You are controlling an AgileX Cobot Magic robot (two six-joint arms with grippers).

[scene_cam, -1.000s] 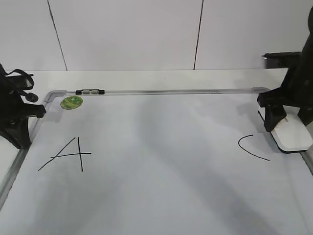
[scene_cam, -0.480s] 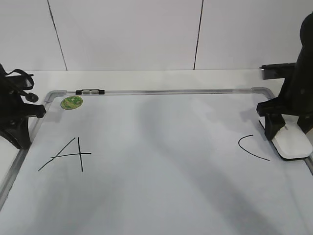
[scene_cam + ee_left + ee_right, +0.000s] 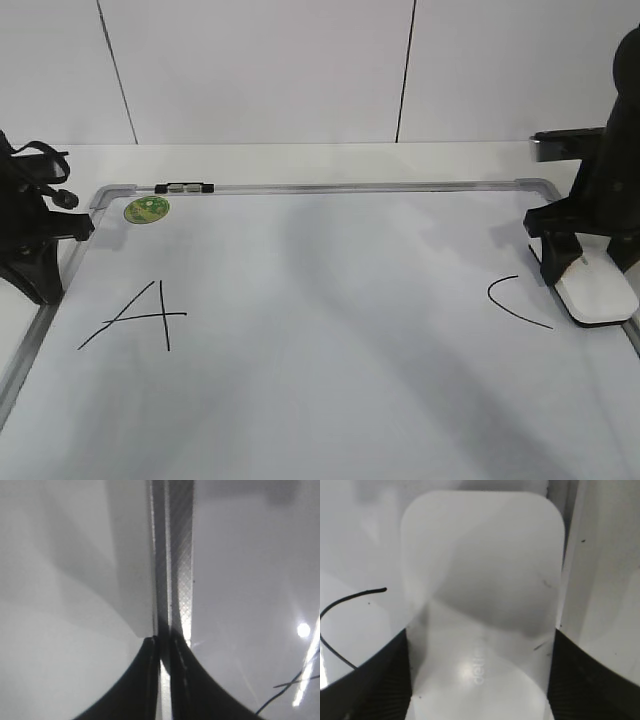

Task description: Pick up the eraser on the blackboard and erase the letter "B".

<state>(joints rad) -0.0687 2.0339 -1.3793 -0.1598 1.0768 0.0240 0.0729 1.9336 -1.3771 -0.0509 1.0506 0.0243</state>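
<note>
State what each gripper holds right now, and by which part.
The right gripper has its jaws around the long sides of the white rounded-rectangular plastic eraser, around the middle of its length. The left gripper is shut and holds nothing.

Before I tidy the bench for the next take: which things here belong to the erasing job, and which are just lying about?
Job:
- eraser, between the right gripper's fingers
- board; no "B" shows on it, only "A" and "C"

Lying about:
- green sticker
- black clip on the top frame
- left gripper, shut over the frame
</note>
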